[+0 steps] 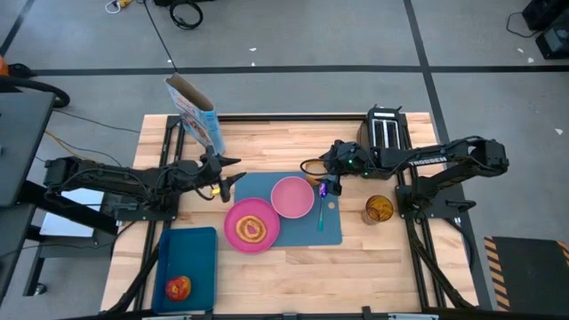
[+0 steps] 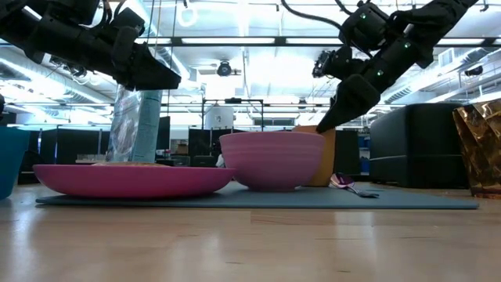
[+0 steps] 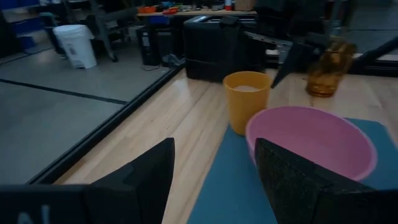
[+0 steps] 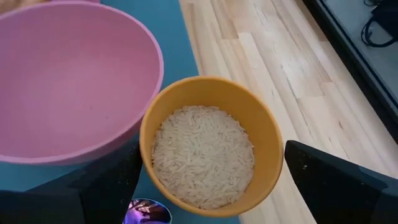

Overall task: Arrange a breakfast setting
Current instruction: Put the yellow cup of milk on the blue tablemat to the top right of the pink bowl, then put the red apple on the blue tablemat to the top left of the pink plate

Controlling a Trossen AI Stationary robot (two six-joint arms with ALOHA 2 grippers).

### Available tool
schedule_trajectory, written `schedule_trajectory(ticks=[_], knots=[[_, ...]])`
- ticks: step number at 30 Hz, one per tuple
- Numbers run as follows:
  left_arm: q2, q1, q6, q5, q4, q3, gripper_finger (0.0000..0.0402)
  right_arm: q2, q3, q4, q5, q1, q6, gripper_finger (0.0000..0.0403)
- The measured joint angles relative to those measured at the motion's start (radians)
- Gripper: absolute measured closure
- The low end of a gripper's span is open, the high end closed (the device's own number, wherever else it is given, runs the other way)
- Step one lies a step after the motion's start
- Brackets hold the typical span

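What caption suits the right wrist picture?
Open right gripper poised over rice-filled orange cup beside the pink bowl.

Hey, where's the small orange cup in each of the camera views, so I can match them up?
High view: orange cup, mostly hidden under the right gripper, beside the pink bowl.
Low view: only an orange edge shows behind the bowl.
Left wrist view: cup beyond the bowl.
Right wrist view: cup, holding white grains.
Shared landmark: the pink bowl.
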Motion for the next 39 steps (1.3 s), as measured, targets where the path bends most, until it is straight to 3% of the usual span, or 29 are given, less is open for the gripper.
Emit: schedule_trajectory(ticks=[6, 11, 14, 17, 22, 27, 30, 39], knots=[[0.0, 0.0, 0.001, 0.072, -0.069, 0.054, 0.0171, -0.049, 0.026, -0.005, 0.0, 0.019, -0.017, 0.0004], [0.0, -0.041, -0.015, 0.079, -0.337, 0.196, 0.0181, -0.1, 0.05, -0.005, 0.005, 0.039, -0.022, 0.0004], [0.0, -0.119, -0.104, 0.084, -0.563, 0.313, 0.0194, -0.135, 0.052, -0.005, 0.031, 0.056, -0.026, 0.0004], [0.003, -0.221, -0.248, 0.115, -0.751, 0.422, 0.0204, -0.166, 0.052, -0.004, 0.055, 0.07, -0.045, 0.0004], [0.034, -0.412, -0.582, 0.216, -0.921, 0.523, 0.021, -0.179, 0.052, 0.028, 0.072, 0.08, -0.063, 0.0004], [0.093, -0.629, -0.987, 0.323, -0.953, 0.549, 0.021, -0.166, 0.052, 0.068, 0.073, 0.08, -0.078, 0.0004], [0.15, -0.757, -1.178, 0.331, -0.933, 0.554, 0.021, -0.166, 0.052, 0.079, 0.073, 0.08, -0.095, 0.0004], [0.395, -0.985, -1.487, 0.312, -0.915, 0.661, 0.021, -0.166, 0.053, 0.108, 0.076, 0.106, -0.097, 0.0004]])
